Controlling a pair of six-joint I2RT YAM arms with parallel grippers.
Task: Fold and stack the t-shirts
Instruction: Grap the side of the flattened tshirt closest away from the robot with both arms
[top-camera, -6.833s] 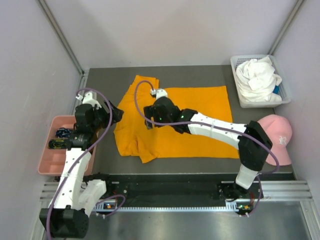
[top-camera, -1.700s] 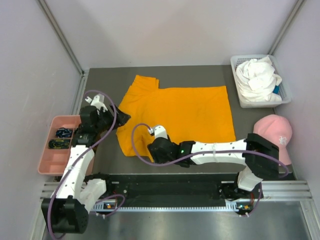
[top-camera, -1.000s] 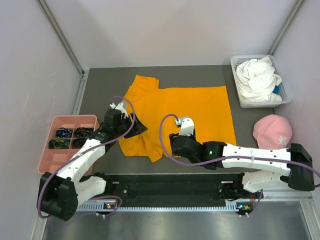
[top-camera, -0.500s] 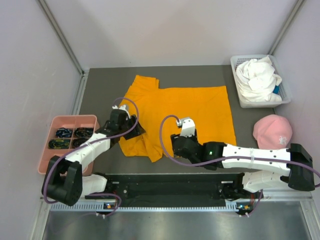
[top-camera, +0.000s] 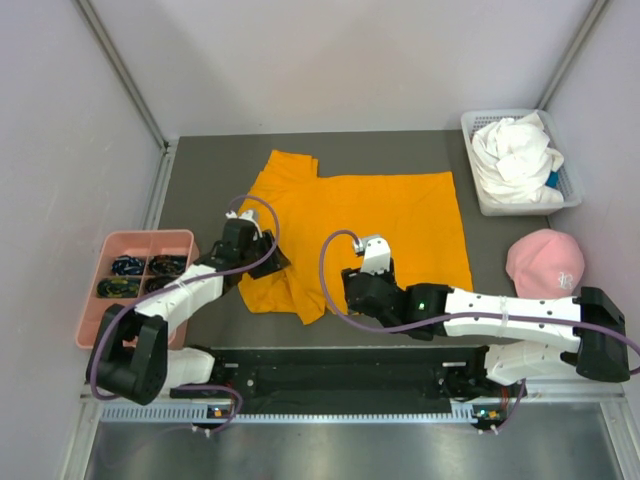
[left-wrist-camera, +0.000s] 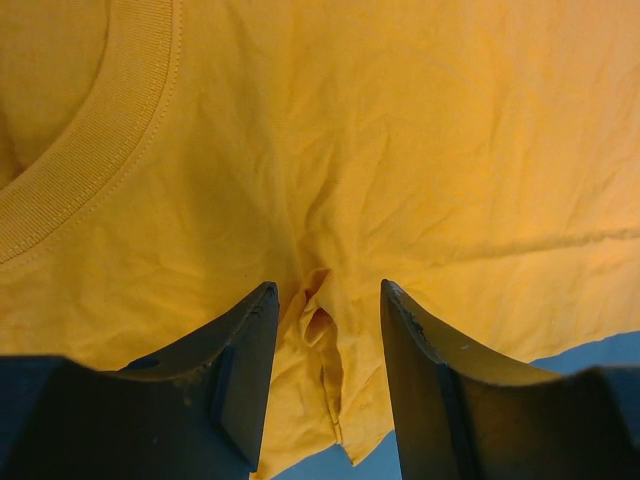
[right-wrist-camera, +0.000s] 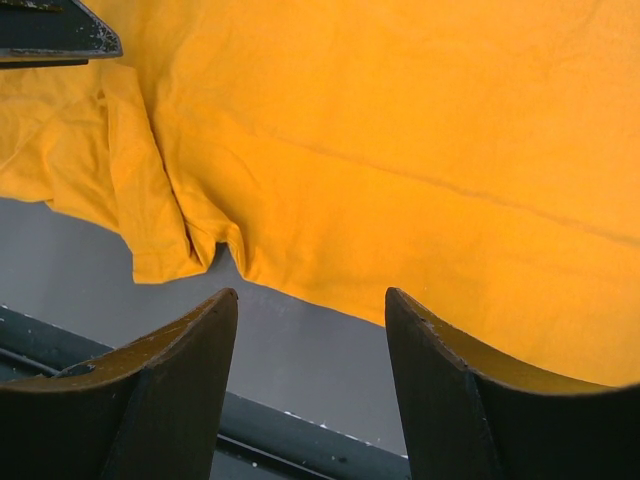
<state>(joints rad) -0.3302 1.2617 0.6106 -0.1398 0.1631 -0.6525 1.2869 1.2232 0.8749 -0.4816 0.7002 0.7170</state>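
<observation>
The left gripper (left-wrist-camera: 325, 290) has its fingers partly spread on either side of a small raised pucker in the orange t-shirt (left-wrist-camera: 400, 150), near the collar ribbing. The right gripper (right-wrist-camera: 312, 295) gapes wide over the shirt's near hem. The shirt lies spread on the counter (top-camera: 200, 170). The white t-shirt (top-camera: 515, 150) sits bunched in a basket (top-camera: 470, 165) at the far right.

The left arm (top-camera: 180, 296) reaches forward and bends inward, the left gripper (left-wrist-camera: 328, 292) held low with its jaws parted. The right arm (top-camera: 500, 313) stretches far leftward from its base — forearm nearly level — and the right gripper (right-wrist-camera: 312, 297) is spread wide too.
</observation>
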